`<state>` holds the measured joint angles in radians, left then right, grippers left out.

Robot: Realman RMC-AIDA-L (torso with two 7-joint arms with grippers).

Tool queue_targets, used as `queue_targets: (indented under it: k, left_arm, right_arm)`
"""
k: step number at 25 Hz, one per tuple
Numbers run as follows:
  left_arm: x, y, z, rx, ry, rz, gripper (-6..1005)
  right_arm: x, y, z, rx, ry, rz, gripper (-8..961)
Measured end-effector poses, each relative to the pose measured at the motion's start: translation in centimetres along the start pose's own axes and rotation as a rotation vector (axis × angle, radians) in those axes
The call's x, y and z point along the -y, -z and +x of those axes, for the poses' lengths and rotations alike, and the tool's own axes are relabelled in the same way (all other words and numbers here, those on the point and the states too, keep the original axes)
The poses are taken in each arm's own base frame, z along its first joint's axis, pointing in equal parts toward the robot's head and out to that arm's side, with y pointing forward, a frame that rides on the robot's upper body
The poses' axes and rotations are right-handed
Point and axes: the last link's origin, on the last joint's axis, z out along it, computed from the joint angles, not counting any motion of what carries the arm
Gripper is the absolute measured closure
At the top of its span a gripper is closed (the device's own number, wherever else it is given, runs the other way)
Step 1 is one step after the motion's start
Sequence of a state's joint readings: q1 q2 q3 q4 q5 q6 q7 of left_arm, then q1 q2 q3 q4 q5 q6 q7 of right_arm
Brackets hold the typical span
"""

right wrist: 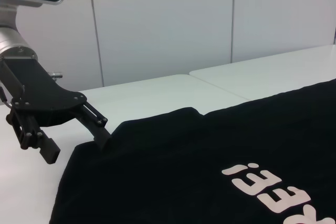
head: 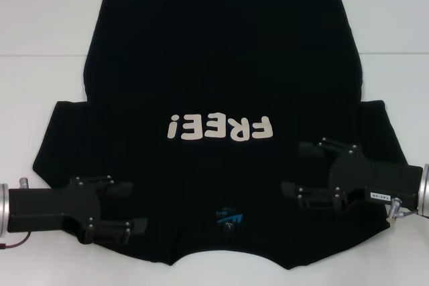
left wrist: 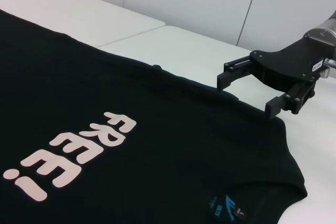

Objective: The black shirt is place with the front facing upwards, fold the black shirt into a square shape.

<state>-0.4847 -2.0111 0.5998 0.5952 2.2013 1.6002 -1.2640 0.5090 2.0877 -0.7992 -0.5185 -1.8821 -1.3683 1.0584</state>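
One black shirt [head: 221, 78] lies flat and face up on the white worktop [head: 40, 25], its white "FREE!" lettering [head: 221, 127] near mid-chest and its blue neck label [head: 230, 218] at the collar edge nearest the robot. Both sleeves are spread to either side of the lettering, and no part of the cloth is turned over, so folding appears not yet begun; every fold toward the square seems to remain. Two grippers are present, one on each side of the neck label. The left gripper [head: 139, 207] is over the shoulder on the robot's left, jaws parted and empty. The right gripper [head: 295, 169] is over the opposite shoulder, jaws likewise parted with nothing between them. Neither visibly pinches the cloth.
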Motion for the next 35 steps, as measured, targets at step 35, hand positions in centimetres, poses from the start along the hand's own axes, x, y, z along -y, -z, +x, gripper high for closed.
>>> queue_targets:
  k: [35]
  left_arm:
    - [0.0, -0.02, 0.01, -0.003, 0.002, 0.002, 163]
  right_arm:
    - [-0.04, -0.07, -0.02, 0.001, 0.0, -0.001, 24]
